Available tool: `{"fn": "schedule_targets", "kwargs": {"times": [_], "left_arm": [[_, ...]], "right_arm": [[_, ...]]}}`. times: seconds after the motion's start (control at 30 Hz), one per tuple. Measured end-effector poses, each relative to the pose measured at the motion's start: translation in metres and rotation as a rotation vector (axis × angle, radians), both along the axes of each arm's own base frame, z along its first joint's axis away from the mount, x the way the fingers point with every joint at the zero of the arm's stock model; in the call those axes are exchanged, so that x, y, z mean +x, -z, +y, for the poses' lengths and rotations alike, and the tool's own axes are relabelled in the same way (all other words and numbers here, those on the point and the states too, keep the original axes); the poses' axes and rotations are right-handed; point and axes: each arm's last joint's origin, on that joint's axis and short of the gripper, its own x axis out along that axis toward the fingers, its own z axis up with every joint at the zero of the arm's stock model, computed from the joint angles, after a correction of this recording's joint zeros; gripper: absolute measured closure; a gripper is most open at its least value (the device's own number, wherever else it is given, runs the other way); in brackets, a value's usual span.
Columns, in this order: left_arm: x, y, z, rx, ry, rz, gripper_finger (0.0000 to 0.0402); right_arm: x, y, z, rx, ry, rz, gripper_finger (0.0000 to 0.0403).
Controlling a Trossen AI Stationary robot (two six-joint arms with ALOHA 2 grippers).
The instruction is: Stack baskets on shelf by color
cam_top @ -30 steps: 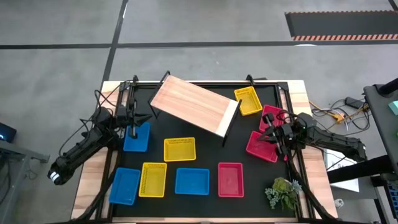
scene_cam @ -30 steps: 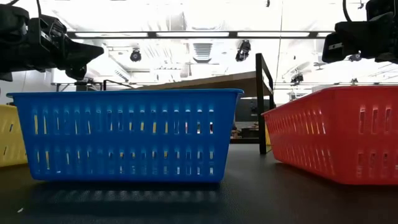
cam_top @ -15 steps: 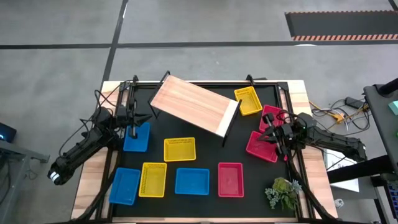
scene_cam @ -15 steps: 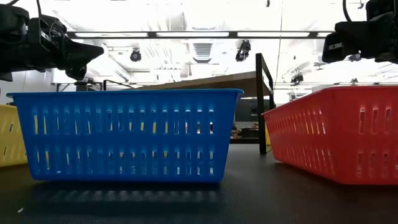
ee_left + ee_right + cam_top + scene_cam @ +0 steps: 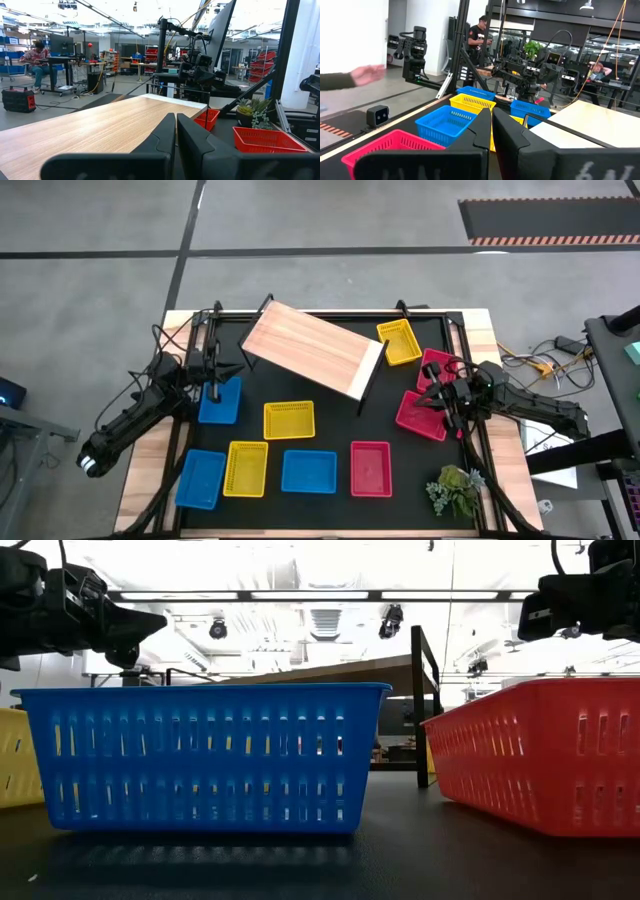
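The wooden shelf (image 5: 312, 352) stands askew on its black legs at the table's far middle. On the black tabletop rest three yellow baskets (image 5: 289, 420), three blue baskets (image 5: 309, 471) and three red baskets (image 5: 371, 468), all single and flat on their bottoms. My left gripper (image 5: 224, 370) hovers shut above the left blue basket (image 5: 219, 402), pointing at the shelf (image 5: 100, 130). My right gripper (image 5: 430, 397) hovers shut above the two red baskets (image 5: 421, 416) at the right edge. Both sets of fingers (image 5: 176, 135) (image 5: 491, 131) hold nothing.
A small green plant (image 5: 456, 490) sits at the near right corner. One yellow basket (image 5: 399, 342) lies beside the shelf's right end. A person's hand (image 5: 367, 74) shows beyond the table in the right wrist view, and other people sit farther off.
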Motion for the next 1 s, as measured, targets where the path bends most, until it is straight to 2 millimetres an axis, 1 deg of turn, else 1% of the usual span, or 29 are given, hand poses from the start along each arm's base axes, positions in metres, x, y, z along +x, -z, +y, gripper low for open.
{"fn": "schedule_targets", "kwargs": {"times": [0.3,0.47,0.7,0.73,0.77,0.83,0.87,1.0], "left_arm": [[0.0000,-0.0001,0.0000,0.001,0.000,0.000,0.0402],[0.0000,-0.0002,0.0000,0.059,-0.008,0.006,0.0402],[-0.0001,-0.0006,0.0000,0.054,-0.008,0.002,0.0402],[-0.0002,-0.0013,-0.0001,0.034,-0.004,-0.007,0.0402],[-0.0001,-0.0019,-0.0004,-0.027,0.008,-0.019,0.0402],[0.0000,-0.0017,-0.0005,-0.220,0.033,-0.043,0.0402],[-0.0001,-0.0023,-0.0002,-0.266,0.028,-0.057,0.0402],[-0.0012,-0.0087,-0.0006,-0.245,0.020,-0.116,0.0402]], "right_arm": [[0.0000,-0.0001,0.0000,0.000,0.000,0.000,0.0394],[0.0000,-0.0001,0.0000,0.000,0.000,0.000,0.0394],[0.0000,0.0000,0.0000,0.000,0.000,0.000,0.0394],[0.0000,-0.0003,0.0000,-0.007,0.001,-0.005,0.0394],[0.0000,-0.0006,0.0000,-0.020,0.003,-0.012,0.0394],[-0.0001,-0.0008,0.0000,-0.048,0.006,-0.025,0.0394],[-0.0001,-0.0007,0.0000,-0.047,0.006,-0.024,0.0394],[-0.0001,-0.0012,0.0000,-0.014,0.002,-0.016,0.0394]]}}
